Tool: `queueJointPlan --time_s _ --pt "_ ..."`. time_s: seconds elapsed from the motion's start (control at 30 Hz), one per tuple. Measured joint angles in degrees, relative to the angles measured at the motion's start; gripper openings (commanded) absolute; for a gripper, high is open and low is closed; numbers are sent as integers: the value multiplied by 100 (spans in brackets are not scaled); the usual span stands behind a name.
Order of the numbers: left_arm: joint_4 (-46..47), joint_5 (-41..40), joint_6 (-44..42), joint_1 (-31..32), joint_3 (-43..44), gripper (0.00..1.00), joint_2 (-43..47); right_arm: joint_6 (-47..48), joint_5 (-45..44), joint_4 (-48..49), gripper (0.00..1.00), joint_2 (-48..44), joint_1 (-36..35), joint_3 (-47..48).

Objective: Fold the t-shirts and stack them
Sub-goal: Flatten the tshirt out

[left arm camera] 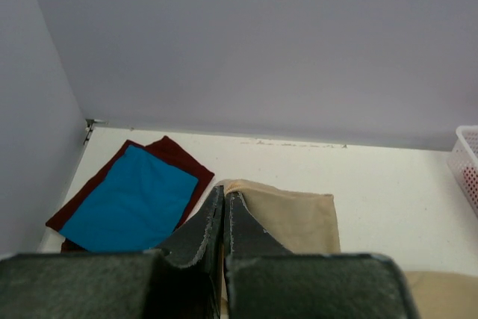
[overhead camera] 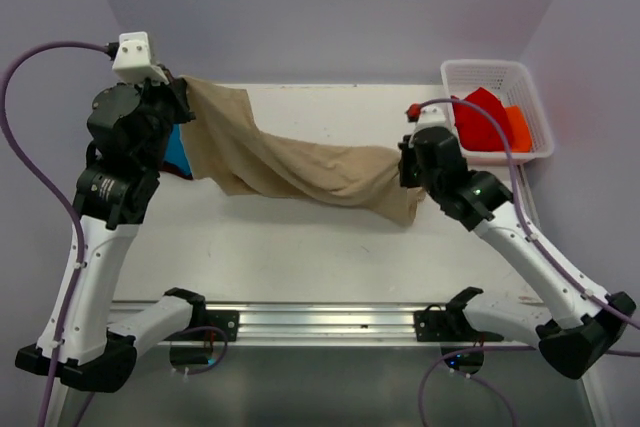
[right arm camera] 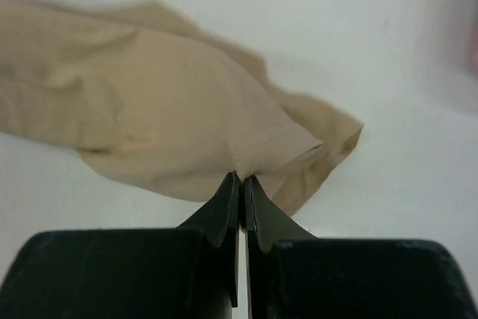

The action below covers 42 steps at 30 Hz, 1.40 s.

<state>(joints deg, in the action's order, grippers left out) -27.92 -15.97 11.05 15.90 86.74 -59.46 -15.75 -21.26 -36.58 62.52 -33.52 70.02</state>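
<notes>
The tan t-shirt (overhead camera: pixel 300 162) hangs stretched and twisted between both arms above the table. My left gripper (overhead camera: pixel 178 87) is shut on its far left corner; in the left wrist view the gripper (left arm camera: pixel 224 199) pinches the tan hem (left arm camera: pixel 299 218). My right gripper (overhead camera: pixel 405 162) is shut on the shirt's right end, seen bunched in the right wrist view (right arm camera: pixel 164 110) at the gripper (right arm camera: pixel 240 178). The blue t-shirt (left arm camera: pixel 131 199) lies folded on the folded maroon t-shirt (left arm camera: pixel 175 155) at the far left of the table, mostly hidden behind the left arm in the top view (overhead camera: pixel 178 152).
A white basket (overhead camera: pixel 530 87) at the far right corner holds red and orange cloth (overhead camera: pixel 485 122). Walls close in the table at the back and both sides. The white table (overhead camera: pixel 330 237) lies below the hanging shirt.
</notes>
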Motion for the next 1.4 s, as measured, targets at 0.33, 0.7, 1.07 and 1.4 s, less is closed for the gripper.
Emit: queueJointPlan --time_s 0.33,0.7,1.07,1.4 --pt "-15 37 138 0 -555 0 -223 -914 1447 297 0 638 -1941 -2490" --pt "37 37 186 0 -695 0 -219 -1217 2863 1526 83 1445 -2380 -3110" --pt "46 57 186 0 -699 0 -212 -1458 1565 1202 47 743 -2380 -2518" --pt "48 101 186 0 -787 0 -190 -2162 264 444 38 1003 -2345 -2323"
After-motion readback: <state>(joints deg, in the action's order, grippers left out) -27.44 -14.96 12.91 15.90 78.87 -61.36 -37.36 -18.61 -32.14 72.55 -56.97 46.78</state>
